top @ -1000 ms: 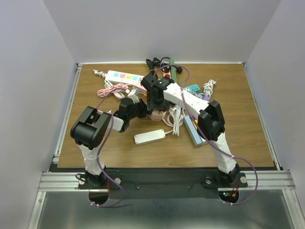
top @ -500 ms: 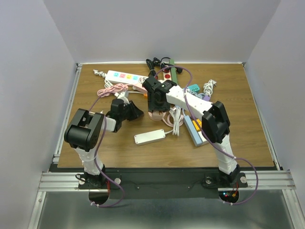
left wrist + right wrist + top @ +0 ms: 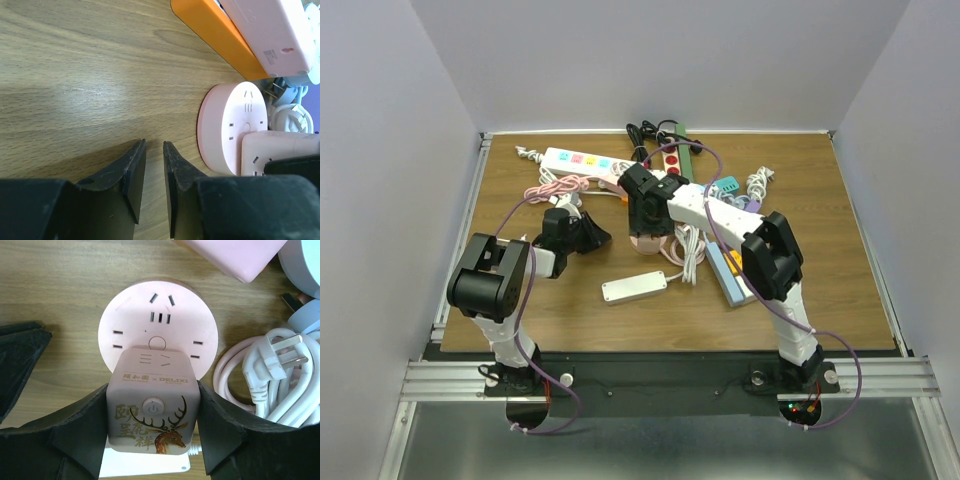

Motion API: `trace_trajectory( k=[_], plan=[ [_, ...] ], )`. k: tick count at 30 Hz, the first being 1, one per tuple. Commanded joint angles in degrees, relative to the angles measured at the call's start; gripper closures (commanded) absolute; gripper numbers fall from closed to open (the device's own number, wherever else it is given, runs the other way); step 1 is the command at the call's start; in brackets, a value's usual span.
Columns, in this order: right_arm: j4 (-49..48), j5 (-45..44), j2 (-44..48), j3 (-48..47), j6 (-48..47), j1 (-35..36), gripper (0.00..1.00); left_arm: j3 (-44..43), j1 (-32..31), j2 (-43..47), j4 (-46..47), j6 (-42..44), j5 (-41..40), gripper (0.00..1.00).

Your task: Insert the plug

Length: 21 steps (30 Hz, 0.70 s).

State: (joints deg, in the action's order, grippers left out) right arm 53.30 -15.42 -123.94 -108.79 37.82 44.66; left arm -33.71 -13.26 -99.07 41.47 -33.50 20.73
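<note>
The right gripper (image 3: 153, 407) is clamping a pink cube plug (image 3: 152, 385) from 2 sides, its black fingers (image 3: 80, 435) pressing flat against the cube's left and right faces. The left gripper (image 3: 154, 150) is holding nothing: its 2 dark, tapered fingertips are standing a narrow slit apart over the bare wooden table (image 3: 75, 75), near the rim of the round pink socket hub (image 3: 160, 315) but not touching it.

The plug is sitting over the hub's near edge, at the middle of the table. Whether it is touching the hub cannot be told, and its pins are hidden. It is roughly as wide as it is deep, so no long axis is showing. Its face with a round power button and a gold deer print is facing the wrist camera, and the adjoining face with 5 slots is pointing toward the hub's centre.

The plug is looking like smooth, matte plastic with rounded corners. The hub is a flat disc ringed with slot pairs. A glossy white coiled cable (image 3: 240, 385) with a 3-pin plug (image 3: 282, 357) is lying just beside the hub.
</note>
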Motion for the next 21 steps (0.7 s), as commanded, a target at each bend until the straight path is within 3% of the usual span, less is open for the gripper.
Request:
trace_trajectory(
  k=[1,21],
  plan=[
    [0.76,1.09,-3.15,5.95,0.67,0.95,0.99,1.81,0.42,0.80,-3.59,2.21,-1.22,0.67],
    [-7.60,-1.63,-0.42,22.04,4.54,2.18,1.00,3.92,0.51,5.72,-1.92,3.26,-2.80,0.66]
  ],
)
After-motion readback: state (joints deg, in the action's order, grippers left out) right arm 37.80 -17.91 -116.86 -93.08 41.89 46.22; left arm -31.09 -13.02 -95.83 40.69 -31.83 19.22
